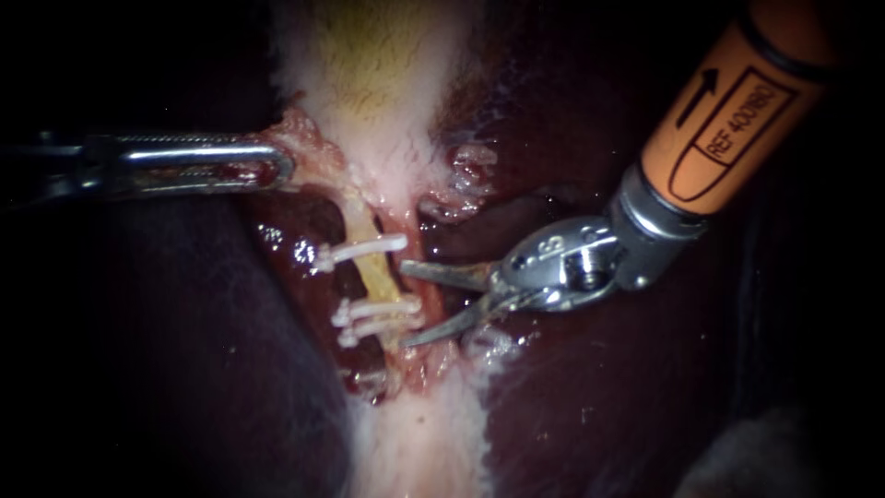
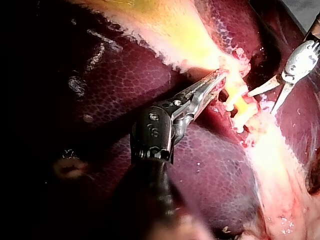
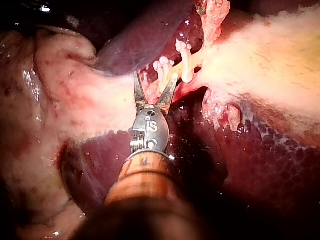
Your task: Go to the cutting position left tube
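Yellowish and slender, the clipped tube (image 1: pixel 371 275) runs up and down the endoscope view, out of the pale tissue (image 1: pixel 369 83) at its upper end. One white plastic clip (image 1: pixel 364 251) crosses it high up; two more white clips (image 1: pixel 380 314) cross it lower, close together. My right instrument (image 1: pixel 407 304), steel blades on an orange shaft, sits just beside the tube, blades apart, level with the lower pair. My left instrument (image 1: pixel 279 167), beyond the tube's upper end, grips a pink tissue edge (image 1: pixel 302 136).

Surgical lab: liver (image 1: pixel 599 397), clipped tube (image 1: pixel 376 272)
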Robot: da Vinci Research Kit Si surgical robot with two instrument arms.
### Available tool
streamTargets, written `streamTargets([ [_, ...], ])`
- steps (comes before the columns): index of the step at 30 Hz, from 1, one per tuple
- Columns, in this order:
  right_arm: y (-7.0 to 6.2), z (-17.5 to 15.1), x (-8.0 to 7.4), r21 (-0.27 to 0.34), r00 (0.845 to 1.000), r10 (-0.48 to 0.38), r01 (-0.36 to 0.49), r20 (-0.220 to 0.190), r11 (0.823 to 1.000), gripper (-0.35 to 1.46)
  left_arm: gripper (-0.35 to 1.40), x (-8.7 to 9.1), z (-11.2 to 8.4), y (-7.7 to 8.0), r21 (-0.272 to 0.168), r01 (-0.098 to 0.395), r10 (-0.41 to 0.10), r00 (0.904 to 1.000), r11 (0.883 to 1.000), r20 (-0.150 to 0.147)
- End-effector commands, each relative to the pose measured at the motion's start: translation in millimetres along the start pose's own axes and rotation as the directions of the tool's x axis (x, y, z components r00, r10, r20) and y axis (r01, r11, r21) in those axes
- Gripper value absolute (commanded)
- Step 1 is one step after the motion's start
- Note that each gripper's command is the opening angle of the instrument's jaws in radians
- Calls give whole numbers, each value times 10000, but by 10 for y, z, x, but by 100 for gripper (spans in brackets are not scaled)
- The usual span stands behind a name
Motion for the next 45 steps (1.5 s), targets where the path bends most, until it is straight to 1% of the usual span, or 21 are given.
streamTargets([
  [1, 2, 1, -3, 35, 10000, -8, 8, -5, 10000, 143, -35, 0, 0, 1, -15, -4, 4, 10000, 10000, 5],
  [5, 11, 7, -12, 64, 10000, -41, 41, 67, 10000, 143, -35, 0, 0, 1, -15, -5, 5, 10000, 10000, 5],
  [8, 18, 12, -19, 97, 9998, -69, 67, 197, 9999, 143, -35, 0, 0, 1, -15, -5, 5, 10000, 10000, 5],
  [11, 25, 17, -24, 98, 9996, -74, 72, 262, 9999, 143, -35, 0, -1, 2, -14, -5, 5, 10000, 10000, 5],
  [15, 37, 22, -21, 68, 9996, -37, 35, 288, 10000, 143, -35, 1, -1, 3, -14, -5, 5, 10000, 10000, 5],
  [18, 44, 29, -16, 90, 9998, -67, 65, 198, 9999, 143, -35, 0, -1, 3, -13, -6, 6, 10000, 10000, 5],
  [22, 47, 43, -8, 335, 9999, 131, -129, -54, 9994, 143, -35, 0, 0, 3, -9, -10, 10, 10000, 10000, 3],
  [27, 44, 58, 2, 820, 9975, 467, -423, -522, 9957, 143, -35, 0, 0, 3, -6, -10, 10, 10000, 10000, 2],
  [30, 39, 67, 7, 1149, 9949, 658, -568, -763, 9918, 143, -35, 0, 1, 3, -4, -11, 11, 10000, 10000, 1],
  [32, 34, 72, 11, 1412, 9928, 794, -663, -895, 9878, 141, -35, 0, 1, 3, -4, -11, 11, 10000, 10000, 1],
  [33, 31, 74, 13, 1567, 9909, 875, -708, -1024, 9851, 141, -35, 0, 1, 3, -4, -11, 11, 10000, 10000, 1],
  [35, 26, 75, 16, 1706, 9885, 983, -778, -1147, 9823, 141, -35, 0, 1, 2, -5, -11, 11, 10000, 10000, 1],
  [40, 9, 74, 21, 2139, 9853, 1104, -807, -1306, 9735, 141, -35, -1, 1, 1, -14, -14, 14, 10000, 10000, 4],
  [45, -4, 72, 28, 2584, 9776, 1294, -835, -1660, 9624, 141, -35, -1, 1, 0, -20, -15, 15, 10000, 10000, 5],
])
